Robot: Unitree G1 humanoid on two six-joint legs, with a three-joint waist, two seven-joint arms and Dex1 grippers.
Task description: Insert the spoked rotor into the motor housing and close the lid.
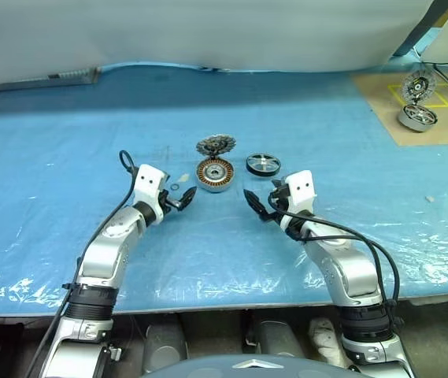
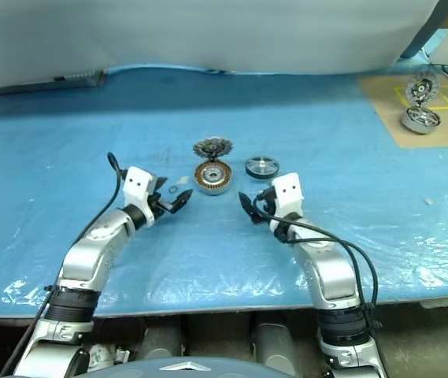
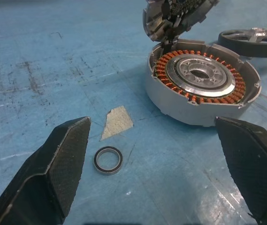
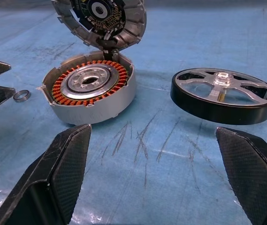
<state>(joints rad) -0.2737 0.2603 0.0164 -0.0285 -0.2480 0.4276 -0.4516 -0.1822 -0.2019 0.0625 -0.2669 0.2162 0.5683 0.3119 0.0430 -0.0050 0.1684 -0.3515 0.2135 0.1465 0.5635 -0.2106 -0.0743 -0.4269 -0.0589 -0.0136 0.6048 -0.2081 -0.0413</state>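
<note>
Head camera views: a blue plastic-covered table (image 1: pixel 50 157) carried, near its middle, the motor housing (image 1: pixel 215 175), copper windings facing up, with the lid (image 1: pixel 215 145) standing tilted open at its far edge and the spoked rotor (image 1: pixel 263 164) lying flat just beside it on the robot's right, apart from the cup. A small ring (image 1: pixel 175 187) and a pale scrap (image 1: pixel 183 178) lay to the housing's left. The left gripper (image 1: pixel 183 200) and right gripper (image 1: pixel 253 204) sat low over the table on the near side of the housing, fingers spread, nothing in either. At the far right corner a brown board (image 1: pixel 381 102) bore a second silver motor drum (image 1: pixel 416 117) with an upright spoked disc (image 1: pixel 418 85). Left wrist view: both black fingers (image 3: pixel 65 154) stood wide and empty; between them lay the ring and scrap, with the housing beyond, its lid hinged upward and part of the rotor behind. Right wrist view: fingers (image 4: pixel 60 164) likewise released and empty; the housing and raised lid, showing a dark toothed inner face, lay ahead, the rotor resting flat alongside, and the left gripper's tips close to the ring.
</note>
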